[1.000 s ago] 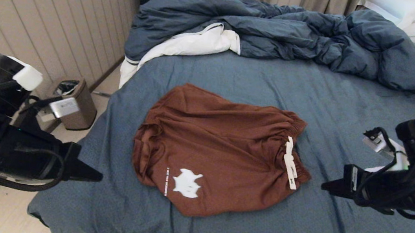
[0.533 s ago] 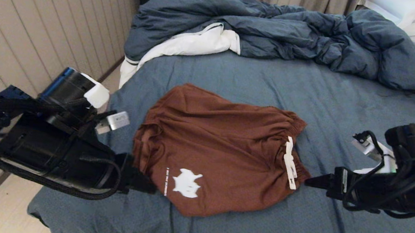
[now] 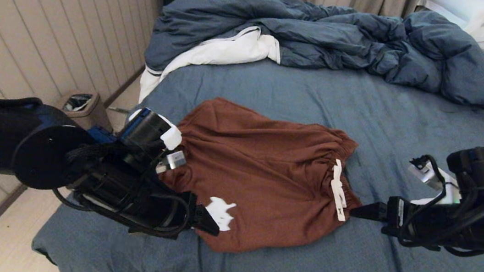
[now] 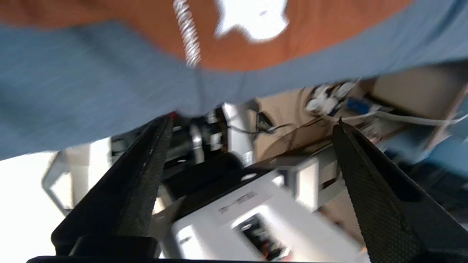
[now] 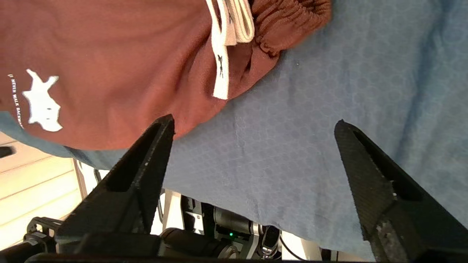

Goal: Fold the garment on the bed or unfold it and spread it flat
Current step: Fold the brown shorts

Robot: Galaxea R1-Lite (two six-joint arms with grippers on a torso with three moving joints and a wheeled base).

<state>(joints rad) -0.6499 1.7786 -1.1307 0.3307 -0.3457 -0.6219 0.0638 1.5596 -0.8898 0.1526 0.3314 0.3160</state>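
Since a second ago our left arm has swung in from beside the bed, so that our left gripper point(image 3: 208, 222) now reaches over the near left part of the garment point(image 3: 265, 176), its tip covering the lower edge of the white graphic print point(image 3: 221, 213). Our right gripper point(image 3: 362, 211) has eased inward too and now sits just beside the waistband corner, near the end of the white drawstring point(image 3: 337, 191). Both sets of fingers, narrow before, now stand spread wide with nothing between them: in the left wrist view the two dark fingers point(image 4: 146, 175) frame bare sheet and the bed's edge, with the shorts and print ahead of the tips; in the right wrist view one finger point(image 5: 146, 164) lies close against the shorts' hem while the other is over plain sheet. The rust-brown shorts lie spread between our two grippers on the slate-blue sheet of the bed point(image 3: 299, 268), waistband toward the right gripper, leg openings toward the left. Beyond both grippers the blue duvet point(image 3: 350, 43) is bunched across the far side, and a small bin point(image 3: 82, 105) stands on the floor outside the left arm.
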